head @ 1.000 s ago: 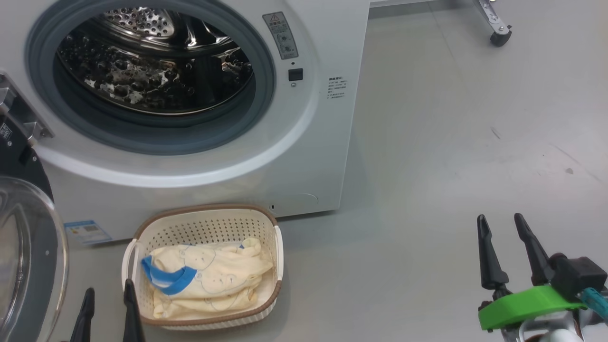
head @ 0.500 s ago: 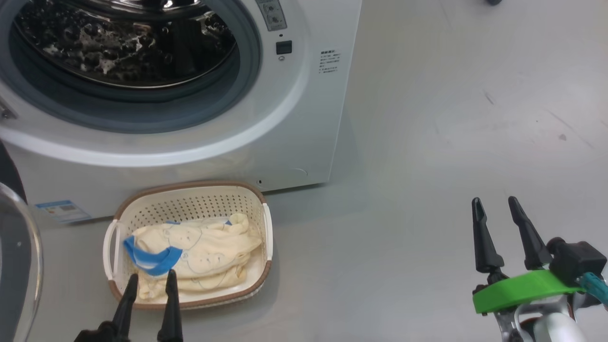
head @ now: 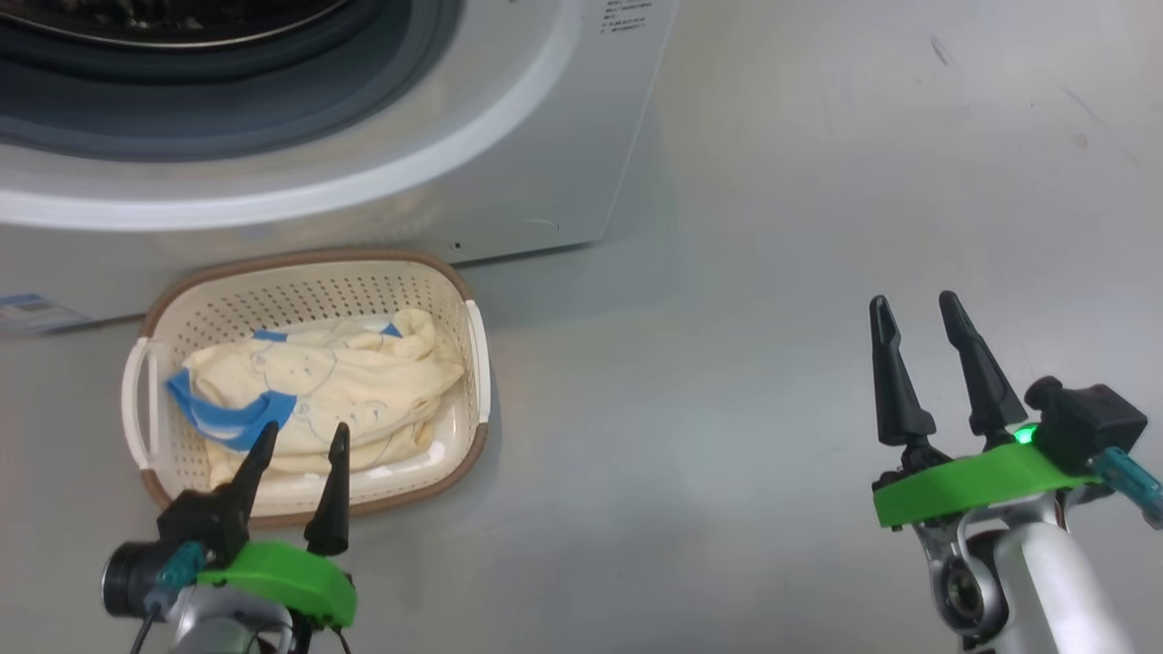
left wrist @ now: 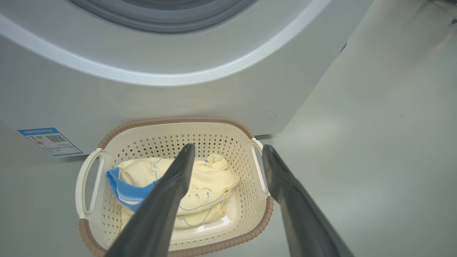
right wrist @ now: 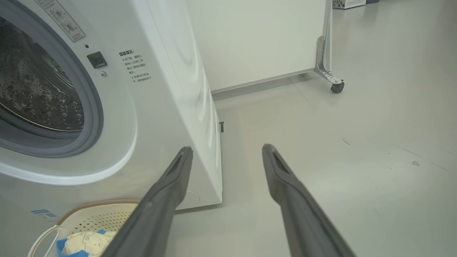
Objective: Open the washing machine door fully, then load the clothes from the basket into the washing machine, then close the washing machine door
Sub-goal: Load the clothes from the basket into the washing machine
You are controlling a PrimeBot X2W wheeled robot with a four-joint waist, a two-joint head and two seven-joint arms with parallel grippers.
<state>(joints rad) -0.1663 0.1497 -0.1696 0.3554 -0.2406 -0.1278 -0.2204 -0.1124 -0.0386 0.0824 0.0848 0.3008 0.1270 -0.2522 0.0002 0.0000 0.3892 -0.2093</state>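
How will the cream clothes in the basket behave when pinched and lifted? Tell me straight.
The clothes look soft and crumpled, so they will probably droop from a pinch. They lie in folded layers, so one grab may lift only part. The basket looks like light perforated plastic; snagged fabric might drag it.

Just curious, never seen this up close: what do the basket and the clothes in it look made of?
The basket looks like moulded plastic, matte cream: even rows of holes, smooth handles. The clothes look like soft knit fabric, perhaps cotton: limp folds, no shine.
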